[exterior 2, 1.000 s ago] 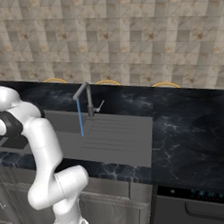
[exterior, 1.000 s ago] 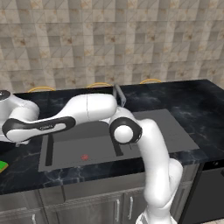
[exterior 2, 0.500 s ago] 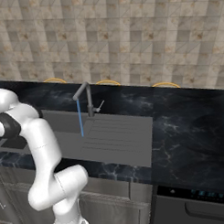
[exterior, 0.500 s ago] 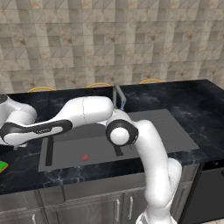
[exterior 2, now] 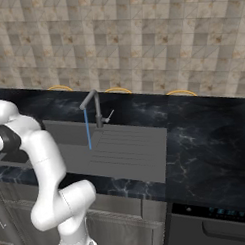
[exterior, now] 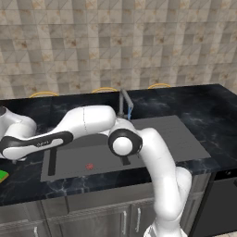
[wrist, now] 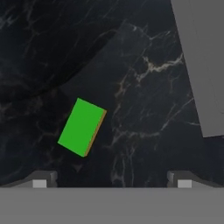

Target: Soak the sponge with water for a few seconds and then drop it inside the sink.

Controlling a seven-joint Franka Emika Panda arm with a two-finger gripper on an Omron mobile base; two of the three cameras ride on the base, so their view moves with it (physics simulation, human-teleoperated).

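The sponge point(wrist: 82, 127) lies flat on the black countertop, green face up with a yellow edge showing, just ahead of my open gripper point(wrist: 111, 181) and left of its centre line. Nothing sits between the fingertips point(wrist: 41, 180). In the left base view the arm reaches far left over the counter, and a corner of the sponge point(exterior: 2, 176) shows at the left edge. The sink point(exterior: 69, 169) is a dark grey basin with a red spot point(exterior: 89, 166) on its floor. A thin blue stream of water point(exterior 2: 87, 129) falls from the tap point(exterior 2: 96, 108).
The sink's ribbed drainboard point(exterior 2: 128, 152) spreads to the right of the tap. A grey corner of the sink point(wrist: 205, 61) shows at the hand view's upper right. Black marbled countertop point(exterior 2: 205, 141) surrounds it, with a tiled wall behind.
The arm's elbow and forearm have swung slightly left and lower over the basin. The sponge and the water stream have stayed as they were, and the gripper has stayed open.
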